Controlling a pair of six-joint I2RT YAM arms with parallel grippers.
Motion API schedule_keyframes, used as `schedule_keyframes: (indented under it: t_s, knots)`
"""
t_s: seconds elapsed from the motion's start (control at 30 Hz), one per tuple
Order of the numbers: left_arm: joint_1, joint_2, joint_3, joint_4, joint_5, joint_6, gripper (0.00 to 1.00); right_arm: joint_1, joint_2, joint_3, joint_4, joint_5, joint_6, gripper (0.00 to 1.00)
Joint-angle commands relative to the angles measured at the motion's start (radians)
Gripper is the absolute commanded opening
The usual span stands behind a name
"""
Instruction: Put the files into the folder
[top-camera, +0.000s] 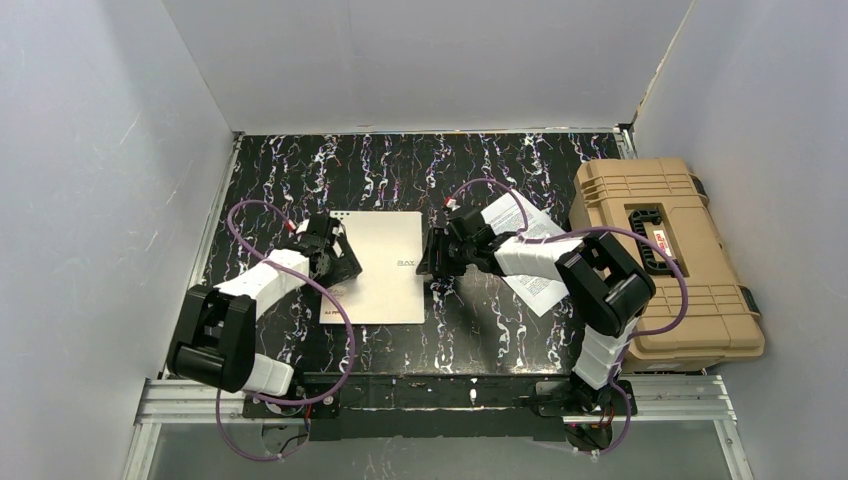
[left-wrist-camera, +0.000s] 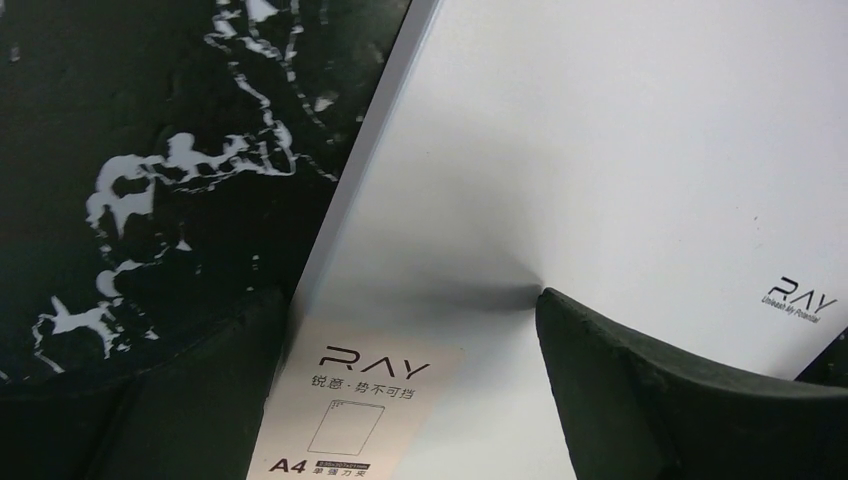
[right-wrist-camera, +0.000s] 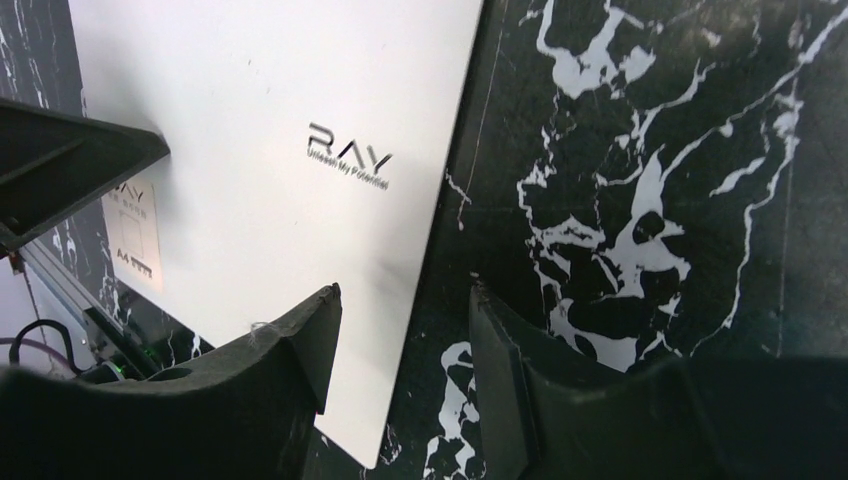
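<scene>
The folder (top-camera: 385, 265) lies shut and flat on the black marbled table, pale tan cover up, with small dark print. My left gripper (top-camera: 335, 262) is open at its left edge; in the left wrist view (left-wrist-camera: 410, 300) one finger rests on the cover (left-wrist-camera: 600, 150) and the other is off it over the table. My right gripper (top-camera: 432, 268) is open astride the folder's right edge (right-wrist-camera: 405, 290), one finger over the cover (right-wrist-camera: 270, 120) and one over the table. The files (top-camera: 541, 291), white printed sheets, lie on the table partly hidden under my right arm.
A bulky tan plastic case (top-camera: 665, 255) with a black handle stands at the right side of the table. White walls close in the left, back and right. A printed label (left-wrist-camera: 360, 400) marks the folder's near left corner.
</scene>
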Motion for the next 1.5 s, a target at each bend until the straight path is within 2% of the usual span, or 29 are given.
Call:
schedule_keyframes:
  t_s: [0.0, 0.33, 0.7, 1.03, 1.47]
  knots:
    - [-0.042, 0.042, -0.035, 0.055, 0.108, 0.033, 0.92, 0.006, -0.043, -0.059, -0.013, -0.005, 0.005, 0.59]
    - [-0.168, 0.03, -0.067, 0.12, 0.205, 0.018, 0.9, 0.006, -0.161, -0.203, -0.03, 0.03, 0.007, 0.59]
    - [-0.241, -0.101, -0.166, 0.16, 0.273, -0.033, 0.9, 0.004, -0.277, -0.277, -0.047, 0.029, 0.016, 0.56]
    - [-0.244, -0.184, -0.217, 0.139, 0.269, -0.056, 0.98, 0.0, -0.403, -0.305, 0.043, -0.041, 0.079, 0.5]
    - [-0.238, -0.325, -0.316, 0.27, 0.349, -0.11, 0.98, -0.01, -0.54, -0.391, 0.215, -0.104, 0.203, 0.47]
